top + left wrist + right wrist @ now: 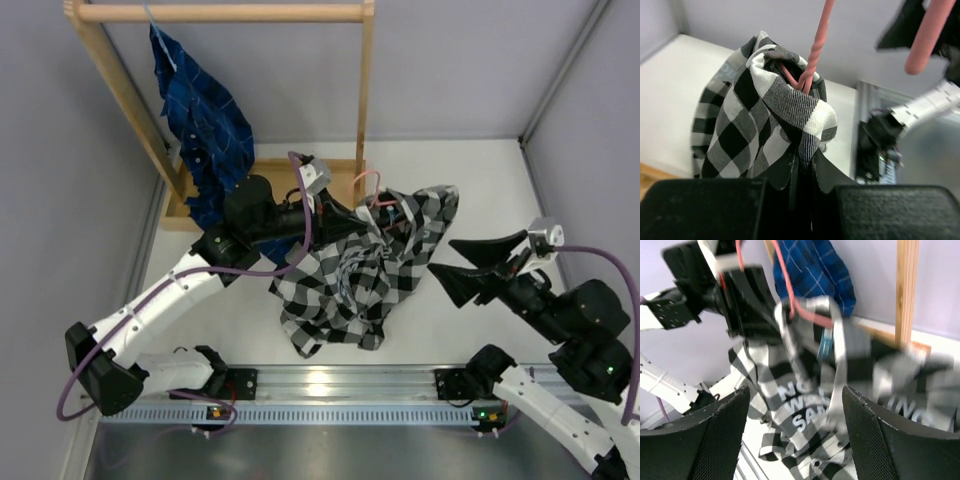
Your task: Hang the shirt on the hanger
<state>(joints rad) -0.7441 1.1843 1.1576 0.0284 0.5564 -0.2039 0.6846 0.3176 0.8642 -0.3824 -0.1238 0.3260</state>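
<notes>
The left gripper (340,222) pinches the shirt (365,275), bunched around the pink hanger (816,47), over the middle of the table (470,190). The right gripper (442,256) is spread wide and empty. If the pinch slips, everything falls.

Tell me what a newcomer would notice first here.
The black-and-white checked shirt is bunched mid-table and held up by the left gripper, whose jaws are shut on its fabric, with the pink hanger poking out of its top. To its right, the right gripper hangs with jaws wide open, apart from the cloth. At back left a dark blue plaid shirt hangs from a wooden rack.
</notes>
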